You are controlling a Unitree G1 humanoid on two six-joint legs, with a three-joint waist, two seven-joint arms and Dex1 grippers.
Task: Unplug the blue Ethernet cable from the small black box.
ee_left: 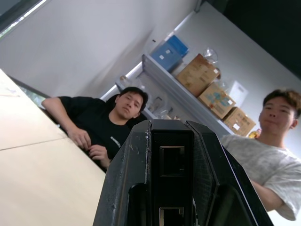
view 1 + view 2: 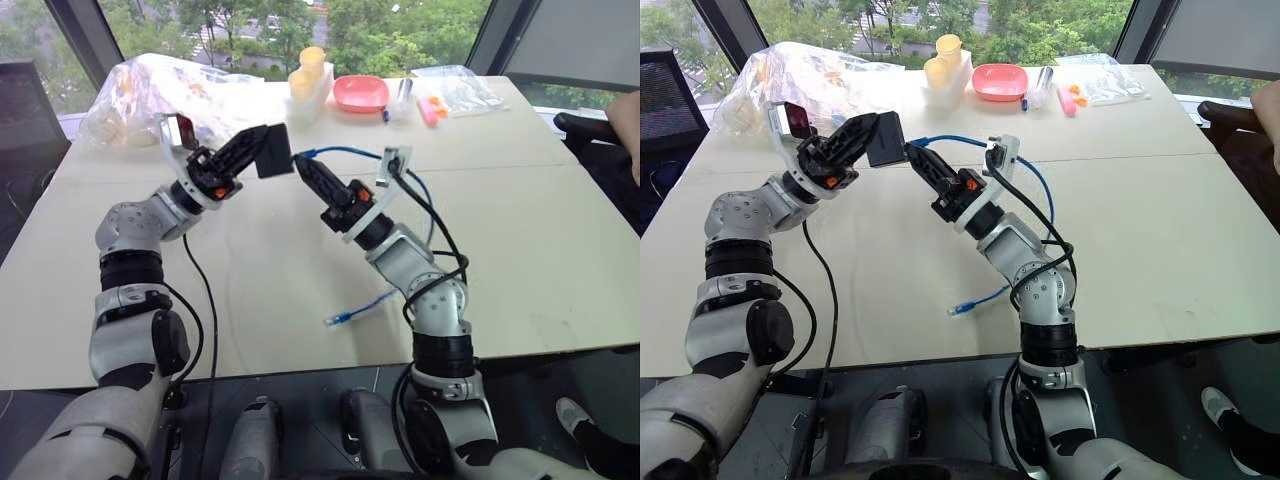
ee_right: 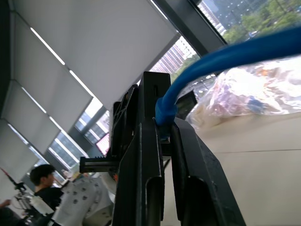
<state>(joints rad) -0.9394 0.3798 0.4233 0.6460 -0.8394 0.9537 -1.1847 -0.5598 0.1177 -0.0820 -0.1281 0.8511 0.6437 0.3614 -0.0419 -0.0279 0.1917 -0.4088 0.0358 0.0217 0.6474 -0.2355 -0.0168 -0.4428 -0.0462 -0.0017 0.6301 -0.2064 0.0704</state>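
My left gripper is raised over the table and shut on the small black box. In the left wrist view the box sits between the fingers and shows two open ports. My right gripper points at the box's right side and is shut on the blue Ethernet cable close to its end. From there the cable arcs right, passes behind the right arm and ends in a loose plug on the table. I cannot tell whether the near plug sits in the box.
The beige table carries clear plastic bags at the back left, yellow cups in a white holder, a pink bowl and a clear bag. A person's arm shows at the right edge.
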